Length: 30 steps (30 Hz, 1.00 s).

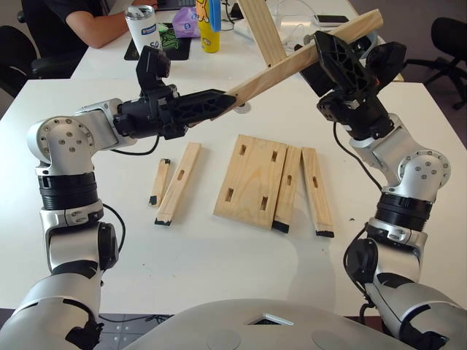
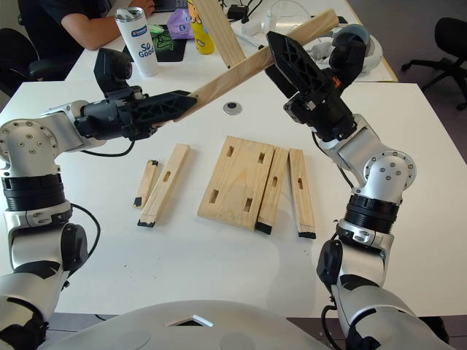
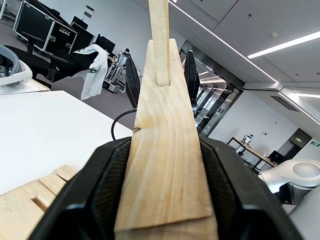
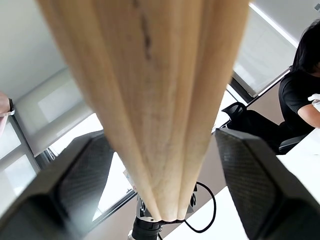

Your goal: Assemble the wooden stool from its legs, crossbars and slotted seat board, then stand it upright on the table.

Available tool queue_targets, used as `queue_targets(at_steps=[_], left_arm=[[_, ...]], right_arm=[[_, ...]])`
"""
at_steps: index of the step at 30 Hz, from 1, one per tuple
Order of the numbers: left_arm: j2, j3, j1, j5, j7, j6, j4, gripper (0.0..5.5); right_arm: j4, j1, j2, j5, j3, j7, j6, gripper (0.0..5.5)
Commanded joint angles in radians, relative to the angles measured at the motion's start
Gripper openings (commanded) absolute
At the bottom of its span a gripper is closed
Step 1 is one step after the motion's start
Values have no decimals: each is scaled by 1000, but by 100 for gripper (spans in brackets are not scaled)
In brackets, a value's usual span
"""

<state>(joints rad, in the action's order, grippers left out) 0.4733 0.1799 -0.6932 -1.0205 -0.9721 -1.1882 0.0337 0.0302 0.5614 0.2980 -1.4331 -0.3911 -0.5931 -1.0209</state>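
Leg (image 1: 281, 71) is up in the air, slanting low-left to high-right over the counter (image 1: 219, 270), with a crossbar (image 1: 261, 29) plugged through its slot. The left claw (image 1: 225, 100) is clamped on the low end. The right claw (image 1: 334, 55) straddles the high end, grip impossible to call. Slotted seat board (image 1: 252, 179) lies flat below, between both arms.

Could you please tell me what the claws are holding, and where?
Both hold one wooden leg: the left claw grips its lower end, the right claw its upper part.
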Motion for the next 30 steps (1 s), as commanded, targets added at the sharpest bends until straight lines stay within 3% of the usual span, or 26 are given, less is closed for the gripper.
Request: queue_targets(at_steps=[1, 6, 14, 15, 24, 28, 30], left_arm=[[14, -3, 10, -13, -8, -4, -16, 204], [22, -4, 6, -7, -17, 1, -4, 204], [6, -33, 26, 80, -1, 122, -22, 204], [3, -32, 30, 80, 7, 121, -17, 240], [-35, 99, 89, -63, 149, 68, -93, 382], [49, 192, 201, -87, 197, 72, -183, 386], [104, 138, 301, 7, 184, 123, -242, 386]], right_arm=[[-25, -13, 17, -17, 9, -12, -11, 290], [-33, -21, 19, -19, 13, -17, -16, 209], [-50, -28, 28, -1, 29, -35, -7, 208], [-53, -32, 31, 28, 39, -39, 6, 208], [-56, -76, 35, 227, 92, -48, 124, 208], [-71, -122, 162, 273, 72, -133, 98, 208], [-81, -148, 243, 266, 56, -196, 58, 208]])
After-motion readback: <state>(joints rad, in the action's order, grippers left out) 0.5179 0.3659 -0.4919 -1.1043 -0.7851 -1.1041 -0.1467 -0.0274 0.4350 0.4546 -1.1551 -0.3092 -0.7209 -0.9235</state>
